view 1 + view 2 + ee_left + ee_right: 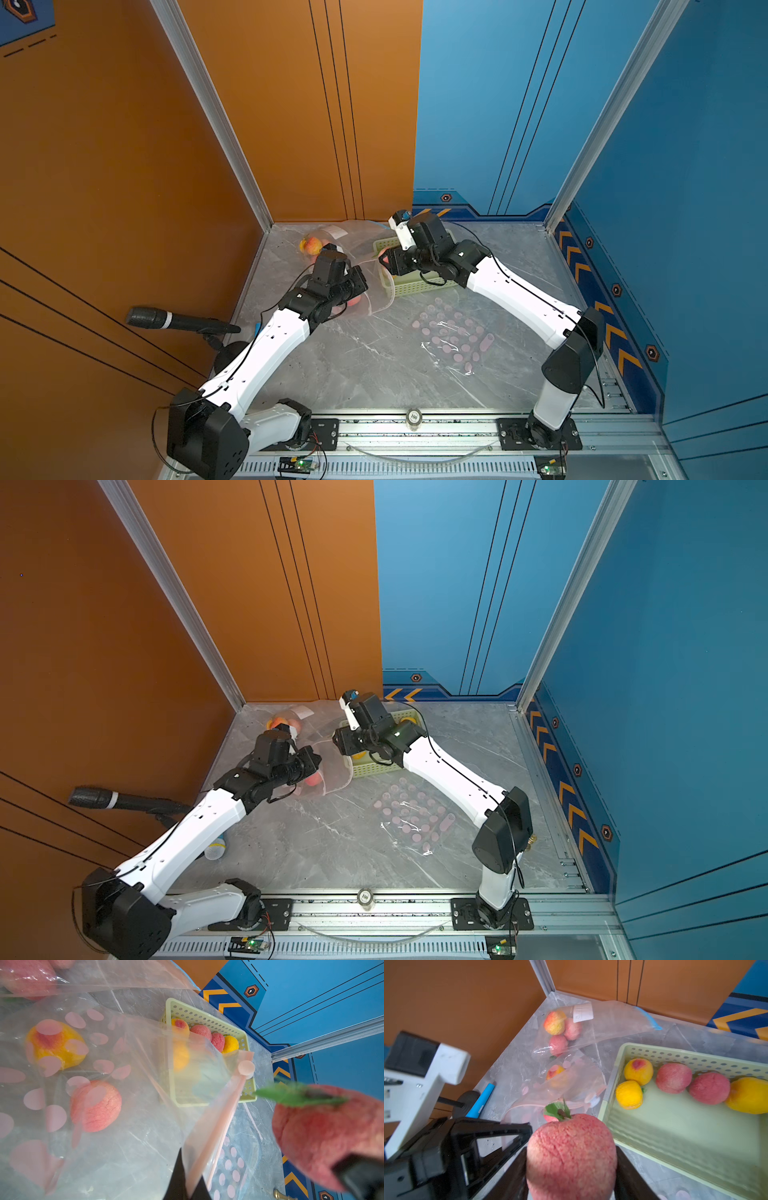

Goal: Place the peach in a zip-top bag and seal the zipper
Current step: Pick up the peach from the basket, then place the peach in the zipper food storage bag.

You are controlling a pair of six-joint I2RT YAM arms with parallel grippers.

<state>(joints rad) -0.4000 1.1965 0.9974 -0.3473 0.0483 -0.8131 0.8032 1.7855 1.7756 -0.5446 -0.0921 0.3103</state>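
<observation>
Jaws of my right gripper [572,1176] stand half-spread, clamped on the peach [571,1147]. My left gripper [188,1186] pinches the bag [128,1136] rim tight. Loading step, I judge: next, carry the peach just ahead into the mouth.

The left arm [274,345] and right arm [523,301] have glossy white shells and black joints. Thin black cables [536,289] trail along both.
</observation>
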